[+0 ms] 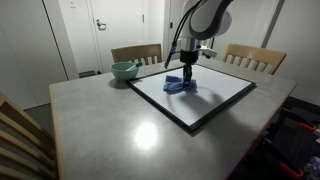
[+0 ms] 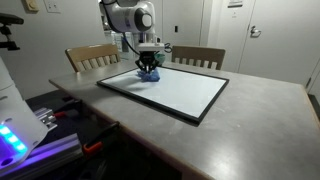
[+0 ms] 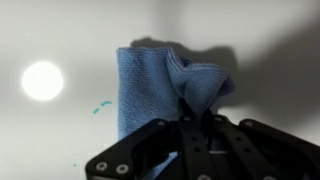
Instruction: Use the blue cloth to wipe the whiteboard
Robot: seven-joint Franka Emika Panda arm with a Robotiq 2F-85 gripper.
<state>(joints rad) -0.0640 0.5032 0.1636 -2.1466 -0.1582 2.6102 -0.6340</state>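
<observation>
The whiteboard (image 1: pixel 200 95) (image 2: pixel 170 92) lies flat on the grey table, black-framed, seen in both exterior views. The blue cloth (image 1: pixel 180 86) (image 2: pixel 148 73) (image 3: pixel 150 90) rests bunched on the board near its far edge. My gripper (image 1: pixel 185 72) (image 2: pixel 148 66) (image 3: pixel 192 108) points straight down and is shut on a pinched fold of the blue cloth, which touches the board. In the wrist view a few small blue marks (image 3: pixel 100 107) show on the white surface to the left of the cloth, next to a bright light reflection.
A green bowl (image 1: pixel 124 70) sits on the table beside the board's far corner. Wooden chairs (image 1: pixel 136 53) (image 1: pixel 255 58) (image 2: pixel 92 56) stand along the table's far side. Another chair back (image 1: pixel 20 140) is at the near corner.
</observation>
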